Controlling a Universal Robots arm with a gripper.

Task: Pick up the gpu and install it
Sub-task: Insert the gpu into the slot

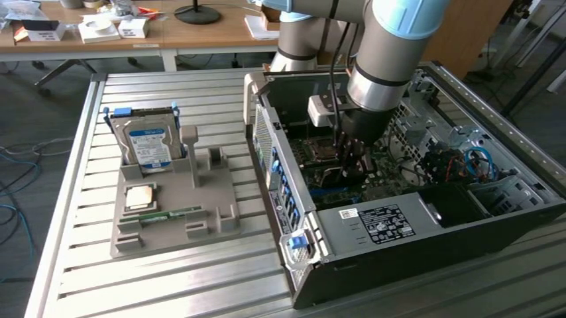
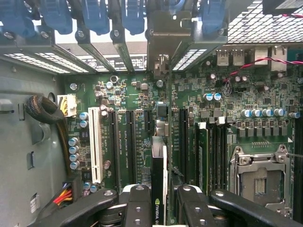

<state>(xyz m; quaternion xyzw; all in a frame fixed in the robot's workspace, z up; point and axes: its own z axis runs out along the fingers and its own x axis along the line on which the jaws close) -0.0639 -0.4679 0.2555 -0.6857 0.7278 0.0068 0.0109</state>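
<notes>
Pinching the gpu (image 2: 158, 172) edge-on, the gripper's (image 2: 163, 193) fingers (image 2: 138, 201) are clamped on its upper edge, low inside the PC case (image 1: 340, 235) and just over the motherboard's (image 2: 142, 94) expansion slots (image 2: 116, 146). Thin, light and stiff but fragile, I'd guess. An edge grip away from the contacts looks right, though it could tilt.

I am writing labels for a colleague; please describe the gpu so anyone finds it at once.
Find the open computer case on the slatted metal table and look inside at the green motherboard. Above it, two black fingers clamp the gpu, a thin black card seen edge-on. Unlike the slots around it, it bears a small logo.
</notes>
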